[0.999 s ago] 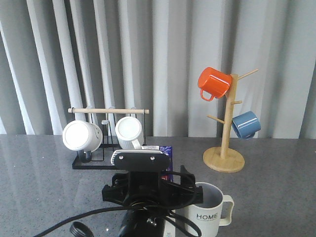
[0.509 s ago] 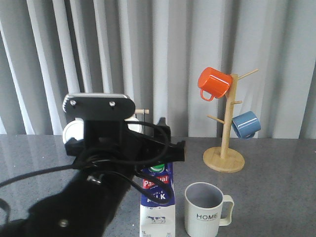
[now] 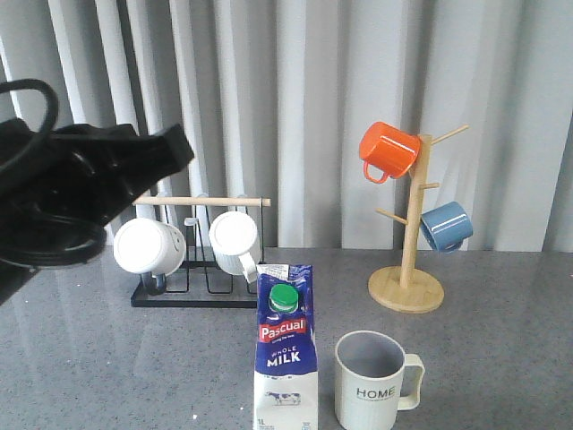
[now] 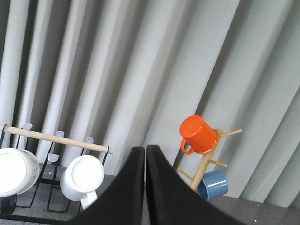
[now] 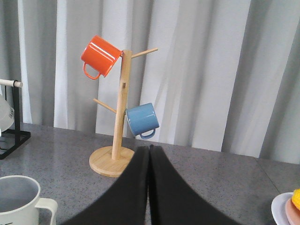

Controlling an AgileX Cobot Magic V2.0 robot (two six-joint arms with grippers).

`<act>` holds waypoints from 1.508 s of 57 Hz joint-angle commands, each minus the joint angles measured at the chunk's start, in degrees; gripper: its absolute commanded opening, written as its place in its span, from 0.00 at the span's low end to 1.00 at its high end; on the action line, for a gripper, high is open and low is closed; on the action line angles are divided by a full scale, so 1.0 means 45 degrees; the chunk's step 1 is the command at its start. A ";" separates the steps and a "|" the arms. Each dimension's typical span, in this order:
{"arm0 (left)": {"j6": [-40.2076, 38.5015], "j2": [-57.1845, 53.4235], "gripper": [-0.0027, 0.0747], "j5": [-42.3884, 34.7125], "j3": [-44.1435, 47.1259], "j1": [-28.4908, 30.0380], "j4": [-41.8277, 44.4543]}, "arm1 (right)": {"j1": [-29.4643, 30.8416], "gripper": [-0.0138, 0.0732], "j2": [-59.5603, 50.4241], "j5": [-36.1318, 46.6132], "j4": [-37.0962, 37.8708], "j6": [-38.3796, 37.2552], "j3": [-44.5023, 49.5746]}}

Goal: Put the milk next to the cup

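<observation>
item: tall blue-and-white milk carton (image 3: 286, 356) with green round cap and red "pascual" banner; stands upright on the grey speckled table (image 3: 501, 358), near the front edge, free of both grippers.
item: pale ribbed cup (image 3: 373, 380) lettered "home", grey inside, handle pointing right; upright just beside the carton on its right, a narrow gap between them.
item: left gripper (image 4: 145, 161); two black fingers pressed together with only a thin slit showing, nothing between them; raised high at the left of the front view, well apart from the carton.
item: right gripper (image 5: 149, 161); black fingers closed against each other, holding nothing.
item: black wire rack (image 3: 192, 291) with a wooden bar, two white mugs (image 3: 148, 246) on it, behind the carton.
item: wooden mug tree (image 3: 408, 260), back right, carrying an orange mug (image 3: 388, 150) and a blue mug (image 3: 445, 226).
item: grey pleated curtain (image 3: 295, 98) behind all.
</observation>
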State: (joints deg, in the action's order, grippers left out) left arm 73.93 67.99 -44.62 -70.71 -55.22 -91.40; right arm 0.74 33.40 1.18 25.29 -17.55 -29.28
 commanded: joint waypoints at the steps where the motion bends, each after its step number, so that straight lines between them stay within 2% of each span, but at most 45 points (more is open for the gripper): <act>1: 0.0038 -0.0465 0.03 0.0077 -0.0253 -0.0063 0.0485 | 0.0009 0.15 0.0032 0.0827 0.0068 0.0038 -0.0437; 10: 0.0038 -0.0489 0.03 0.0062 -0.0253 -0.0063 0.0547 | 0.0009 0.15 0.0032 0.0827 0.0068 0.0038 -0.0437; 20: -0.0052 -0.0749 0.03 0.0879 -0.0603 -0.0063 0.1994 | 0.0009 0.15 0.0032 0.0827 0.0068 0.0038 -0.0437; 25: -0.0052 -0.0952 0.03 0.2031 -0.0748 -0.0063 0.3087 | 0.0009 0.15 0.0032 0.0827 0.0068 0.0038 -0.0437; 31: -0.0250 -0.0909 0.03 0.2348 -0.0718 -0.0063 0.5026 | 0.0009 0.15 0.0032 0.0827 0.0068 0.0038 -0.0437; 41: -0.0551 -0.2125 0.03 0.1461 0.1125 0.0579 0.5101 | 0.0009 0.15 0.0032 0.0737 0.0068 0.0038 -0.0437; 46: -0.1678 -0.2842 0.03 0.1005 0.2791 0.1196 0.5432 | 0.0009 0.15 0.0032 0.0692 0.0068 0.0038 -0.0437; 52: -0.3911 -0.3910 0.03 0.1169 0.4718 0.2118 0.6988 | 0.0009 0.15 0.0032 0.0692 0.0068 0.0038 -0.0437; 56: -0.5448 -0.4529 0.03 0.1596 0.5960 0.2731 0.8418 | 0.0009 0.15 0.0032 0.0692 0.0068 0.0038 -0.0437; 60: -0.6243 -0.5179 0.03 0.2223 0.6969 0.3361 0.9318 | 0.0009 0.15 0.0032 0.0692 0.0068 0.0038 -0.0437; 67: -0.7290 -0.6299 0.03 0.3627 0.8641 0.4688 0.9858 | 0.0009 0.15 0.0032 0.0692 0.0068 0.0038 -0.0437; 75: -0.8802 -0.7225 0.03 0.4168 1.0369 0.6363 1.0116 | 0.0009 0.15 0.0032 0.0692 0.0068 0.0038 -0.0437; 80: -1.0283 -0.8078 0.03 0.4357 1.1469 0.7275 1.1729 | 0.0009 0.15 0.0032 0.0692 0.0068 0.0038 -0.0437; 86: -1.1444 -0.9289 0.03 0.4562 1.2570 0.7796 1.3667 | 0.0009 0.15 0.0032 0.0649 0.0068 0.0038 -0.0437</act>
State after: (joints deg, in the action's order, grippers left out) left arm 27.54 29.64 -22.21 -15.63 -21.83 -38.43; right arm 0.74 33.40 0.75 25.29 -17.55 -29.28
